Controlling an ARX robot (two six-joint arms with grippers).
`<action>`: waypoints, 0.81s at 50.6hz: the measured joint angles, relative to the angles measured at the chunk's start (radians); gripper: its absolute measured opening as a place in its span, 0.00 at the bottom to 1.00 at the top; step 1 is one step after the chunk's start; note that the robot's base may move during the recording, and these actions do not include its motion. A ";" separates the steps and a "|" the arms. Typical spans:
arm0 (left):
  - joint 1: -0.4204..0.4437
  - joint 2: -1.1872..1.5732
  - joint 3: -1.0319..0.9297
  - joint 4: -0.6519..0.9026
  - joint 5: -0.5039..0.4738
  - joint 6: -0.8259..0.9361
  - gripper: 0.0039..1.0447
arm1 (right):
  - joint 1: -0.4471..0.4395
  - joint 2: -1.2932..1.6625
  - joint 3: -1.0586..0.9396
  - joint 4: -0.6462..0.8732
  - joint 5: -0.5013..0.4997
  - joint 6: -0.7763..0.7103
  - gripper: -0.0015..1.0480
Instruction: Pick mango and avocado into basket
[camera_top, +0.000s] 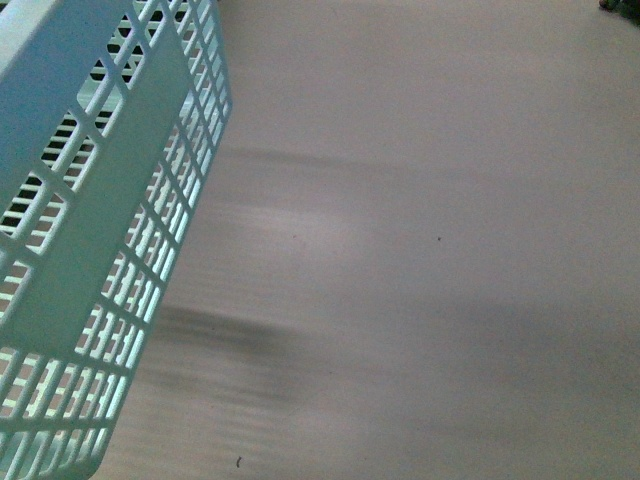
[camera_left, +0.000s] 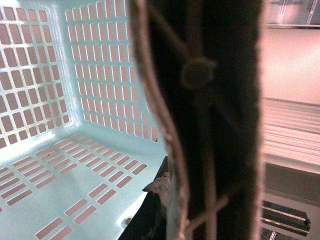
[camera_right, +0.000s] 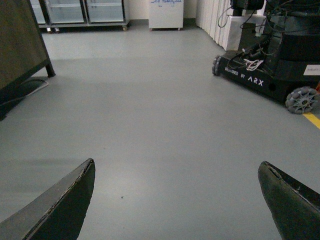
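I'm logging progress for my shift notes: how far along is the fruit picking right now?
Nothing looks done: the stretch of basket bottom shown by the left wrist view holds no fruit. No fruit is in hand: the right gripper is open and empty above the room floor. Neither mango nor avocado is in view, so both picks remain.

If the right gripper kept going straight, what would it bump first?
Probably the bare grey floor. Nothing lies ahead of the open right gripper; the wheeled robot base stands off to the side. Depth is unclear.
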 joint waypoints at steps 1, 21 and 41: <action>0.000 0.000 0.000 0.000 0.000 0.000 0.04 | 0.000 0.000 0.000 0.000 0.000 0.000 0.92; 0.000 0.000 0.000 -0.003 0.001 0.000 0.04 | 0.000 0.000 0.000 0.000 0.000 0.000 0.92; 0.000 0.000 0.000 -0.005 0.001 0.000 0.04 | 0.000 0.000 0.000 0.000 0.001 0.000 0.92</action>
